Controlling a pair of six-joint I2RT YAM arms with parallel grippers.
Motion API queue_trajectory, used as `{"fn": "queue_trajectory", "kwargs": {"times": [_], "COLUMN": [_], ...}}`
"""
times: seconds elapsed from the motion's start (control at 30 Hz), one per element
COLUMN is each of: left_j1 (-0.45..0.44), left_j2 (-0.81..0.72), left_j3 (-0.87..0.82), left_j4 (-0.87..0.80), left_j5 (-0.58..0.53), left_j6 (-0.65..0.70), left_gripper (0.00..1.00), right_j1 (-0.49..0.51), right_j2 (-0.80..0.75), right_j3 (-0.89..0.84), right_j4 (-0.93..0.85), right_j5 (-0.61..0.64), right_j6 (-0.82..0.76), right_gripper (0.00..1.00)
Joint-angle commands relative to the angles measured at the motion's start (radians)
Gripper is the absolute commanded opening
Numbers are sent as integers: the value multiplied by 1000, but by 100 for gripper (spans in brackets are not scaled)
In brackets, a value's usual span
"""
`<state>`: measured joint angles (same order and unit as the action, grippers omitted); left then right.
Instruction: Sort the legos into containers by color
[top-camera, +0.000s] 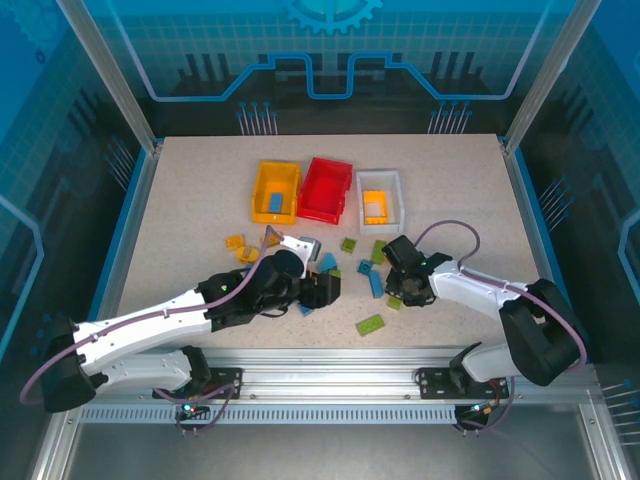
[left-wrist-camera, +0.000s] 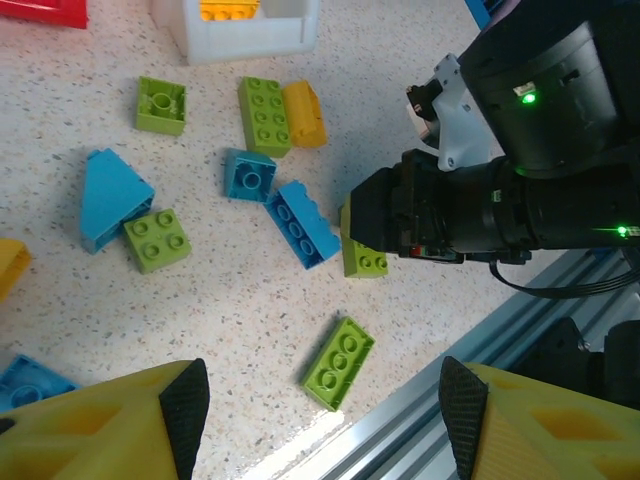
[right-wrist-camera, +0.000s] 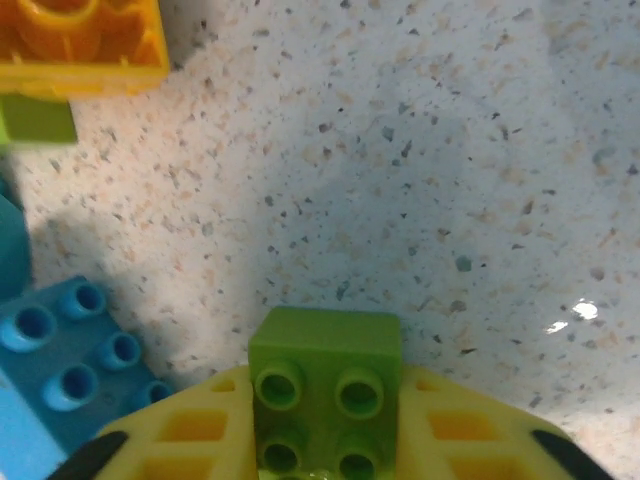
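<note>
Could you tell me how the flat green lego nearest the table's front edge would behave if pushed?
The green lego looks rigid and light, so it would probably slide rather than bend. Lying flat, studs down, it seems unlikely to tip or roll.

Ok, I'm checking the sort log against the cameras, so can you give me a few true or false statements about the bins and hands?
The white bin holds an orange brick. True.
The yellow bin holds a green brick. False: a blue brick lies in it.
The right hand grips a green brick. True.
The left hand is shut on a blue brick. False: it is open and holds nothing.
</note>
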<state>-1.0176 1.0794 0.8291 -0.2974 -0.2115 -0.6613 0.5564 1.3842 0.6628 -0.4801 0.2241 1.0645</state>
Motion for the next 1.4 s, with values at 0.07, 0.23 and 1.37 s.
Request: {"fn": "queue_trajectory", "kwargs": {"times": [0.07,0.23,1.37], "left_j1": [-6,34,392], "left_j2": [-92,-132,-128], "left_j3": [42,96,54], "left_j4": [-138,-287,-463], "left_j5": [-200,-318,-185], "left_j6": [-49,-76,-94], "left_gripper": [68,70,70], "right_j1": [150,237,85], "right_j2": [-58,109,988], "right_j3": [186,480,1674], "right_j4": [-145,-157,-380], "right_j5": [275,297,80], "right_j6": [-104,-283,-479], "right_gripper": [18,18,52]}}
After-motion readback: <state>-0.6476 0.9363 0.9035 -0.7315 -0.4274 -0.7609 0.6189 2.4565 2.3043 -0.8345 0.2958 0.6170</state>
